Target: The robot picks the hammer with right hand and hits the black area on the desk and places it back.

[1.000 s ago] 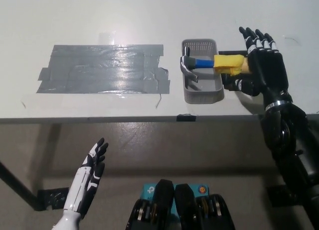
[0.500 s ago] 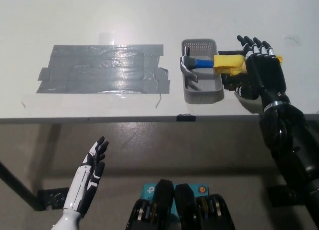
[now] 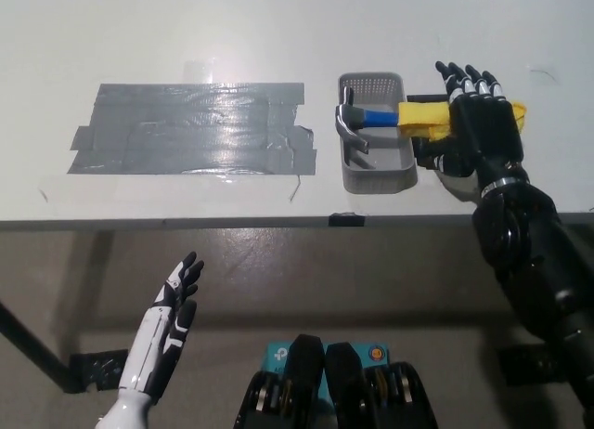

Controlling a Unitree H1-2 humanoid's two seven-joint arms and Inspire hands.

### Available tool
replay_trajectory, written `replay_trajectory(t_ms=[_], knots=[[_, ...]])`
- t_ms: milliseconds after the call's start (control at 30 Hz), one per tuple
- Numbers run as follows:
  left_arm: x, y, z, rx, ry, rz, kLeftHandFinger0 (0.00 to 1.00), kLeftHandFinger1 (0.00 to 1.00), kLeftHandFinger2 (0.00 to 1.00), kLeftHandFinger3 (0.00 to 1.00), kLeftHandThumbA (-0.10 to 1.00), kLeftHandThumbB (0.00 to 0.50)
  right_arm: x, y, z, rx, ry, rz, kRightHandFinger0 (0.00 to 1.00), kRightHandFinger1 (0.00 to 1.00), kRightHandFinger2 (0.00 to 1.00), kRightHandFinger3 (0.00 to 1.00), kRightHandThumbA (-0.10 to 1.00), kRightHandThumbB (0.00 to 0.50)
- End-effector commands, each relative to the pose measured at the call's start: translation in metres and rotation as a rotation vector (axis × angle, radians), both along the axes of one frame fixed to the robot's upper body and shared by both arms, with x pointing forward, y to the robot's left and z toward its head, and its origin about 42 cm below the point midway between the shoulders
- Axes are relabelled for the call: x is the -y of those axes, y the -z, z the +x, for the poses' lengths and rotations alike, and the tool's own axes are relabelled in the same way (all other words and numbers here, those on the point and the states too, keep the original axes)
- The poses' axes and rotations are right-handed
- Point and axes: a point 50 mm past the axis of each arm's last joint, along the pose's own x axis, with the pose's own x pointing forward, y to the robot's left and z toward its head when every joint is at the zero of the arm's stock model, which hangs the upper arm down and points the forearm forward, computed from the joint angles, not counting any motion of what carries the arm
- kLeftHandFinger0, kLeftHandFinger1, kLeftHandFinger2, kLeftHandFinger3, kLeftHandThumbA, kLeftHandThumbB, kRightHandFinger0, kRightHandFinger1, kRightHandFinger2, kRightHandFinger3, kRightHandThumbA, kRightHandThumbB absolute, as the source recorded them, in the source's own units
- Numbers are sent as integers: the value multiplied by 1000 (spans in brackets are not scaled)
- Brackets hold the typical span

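Left hand point(image 3: 167, 327) is idling low, below the desk edge, fingers apart, holding nothing.

Right hand point(image 3: 484, 123) is sitting on the desk point(image 3: 232, 30) over the yellow end of the hammer point(image 3: 394, 116). Over the last second it has been sliding left, so more yellow is now showing on the hand's right side. Fingers are stretched out flat, not wrapped; nothing gripped yet. Reading this as the reach phase closing out, with the grasp coming next.

Grey basket point(image 3: 375, 160) is sitting just left of that hand. The hammer is lying across its rim: steel head inside at the left wall, blue neck over the rim, yellow grip sticking out right under the hand. Can't make out anything else inside.

Black area point(image 3: 190, 127) is lying left of the basket, untouched, a tape patch glaring under the light.
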Motion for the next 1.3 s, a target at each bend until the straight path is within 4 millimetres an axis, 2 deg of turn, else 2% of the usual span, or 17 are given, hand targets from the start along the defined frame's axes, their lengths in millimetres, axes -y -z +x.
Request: replay_trajectory(t_ms=[0, 233, 300, 333, 367, 400, 433, 467, 533, 600, 733, 833, 867, 900, 1067, 1100, 1267], knots=[[2, -15, 3, 64, 31, 18, 1000, 1000, 1000, 1000, 1000, 97, -11, -38, 14, 122, -32, -5, 1000, 1000, 1000, 1000, 999, 405], [2, -16, 2, 58, 40, 17, 1000, 1000, 1000, 1000, 1000, 104, -7, -29, 19, 107, -26, -56, 1000, 1000, 1000, 1000, 925, 401], [2, -16, 3, 62, 40, 14, 1000, 1000, 1000, 1000, 1000, 105, -7, -29, 19, 180, -43, -32, 1000, 1000, 1000, 1000, 775, 406], [2, -16, 3, 61, 41, 15, 1000, 1000, 1000, 1000, 1000, 111, -6, -28, 19, 322, -44, -24, 1000, 1000, 1000, 1000, 507, 390], [4, -17, 4, 62, 42, 12, 1000, 1000, 1000, 1000, 1000, 119, -3, -28, 19, 413, -33, -62, 804, 599, 640, 693, 232, 337], [4, -17, 4, 61, 41, 11, 1000, 1000, 1000, 1000, 1000, 119, -2, -27, 20, 439, -33, -88, 513, 354, 462, 528, 16, 292], [3, -18, 4, 62, 41, 14, 1000, 1000, 1000, 1000, 1000, 114, -2, -25, 19, 495, -43, -127, 16, 13, 272, 279, -99, 274], [3, -18, 3, 68, 43, 14, 1000, 1000, 1000, 1000, 1000, 97, -1, -23, 19, 502, -49, -124, 1, 1, 351, 283, -100, 268], [3, -20, 4, 73, 46, 18, 1000, 1000, 1000, 1000, 1000, 103, 4, -21, 19, 509, -70, -119, 0, 109, 628, 456, -100, 226], [4, -20, 5, 75, 48, 19, 1000, 1000, 1000, 1000, 1000, 103, 6, -21, 19, 507, -80, -99, 0, 213, 730, 607, -100, 223], [5, -21, 5, 72, 47, 15, 1000, 1000, 1000, 1000, 1000, 104, 4, -20, 17, 514, -99, -66, 0, 209, 688, 640, -100, 251], [5, -22, 6, 70, 46, 12, 1000, 1000, 1000, 1000, 1000, 112, 1, -22, 16, 538, -121, -38, 0, 199, 668, 637, -100, 242], [5, -21, 7, 70, 48, 13, 1000, 1000, 1000, 1000, 1000, 113, 1, -22, 16, 543, -123, -21, 0, 196, 660, 629, -100, 228], [5, -21, 7, 71, 47, 14, 1000, 1000, 1000, 1000, 1000, 114, 0, -22, 16, 543, -121, 2, 0, 204, 656, 667, -100, 183], [5, -22, 6, 77, 47, 20, 1000, 1000, 1000, 1000, 1000, 109, -2, -27, 17, 472, -107, 272, 0, 241, 693, 721, -100, 137], [5, -21, 7, 78, 47, 20, 1000, 1000, 1000, 1000, 1000, 109, -2, -30, 19, 447, -94, 334, 0, 234, 706, 792, -100, 117], [4, -21, 7, 84, 50, 16, 1000, 1000, 1000, 1000, 1000, 96, -3, -58, 22, 359, -80, 667, 0, 278, 745, 827, -100, 107]])
